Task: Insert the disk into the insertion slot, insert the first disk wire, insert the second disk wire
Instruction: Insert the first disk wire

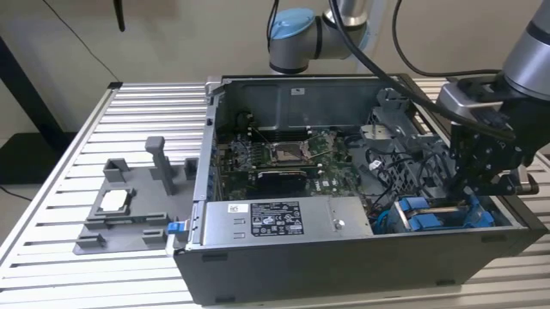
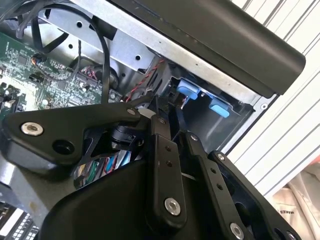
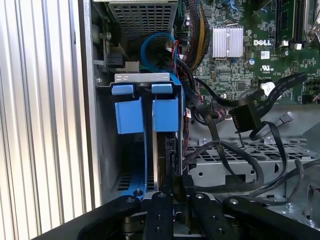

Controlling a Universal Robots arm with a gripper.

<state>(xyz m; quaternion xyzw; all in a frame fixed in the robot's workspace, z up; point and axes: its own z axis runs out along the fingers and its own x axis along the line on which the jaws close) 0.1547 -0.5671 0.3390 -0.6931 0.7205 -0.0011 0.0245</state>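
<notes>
Two fingers of the gripper reach down at the lower right of the exterior view, into the corner of the black computer case, just above the blue tabs of the disk. In the first wrist view they are drawn close and clamped on a disk wire's black connector. The disk stands on edge inside the insertion slot, with black cables looping just beside it.

Silver-grey arm, blue-capped joint, black cables above a black gripper studded with silver screws.
</notes>
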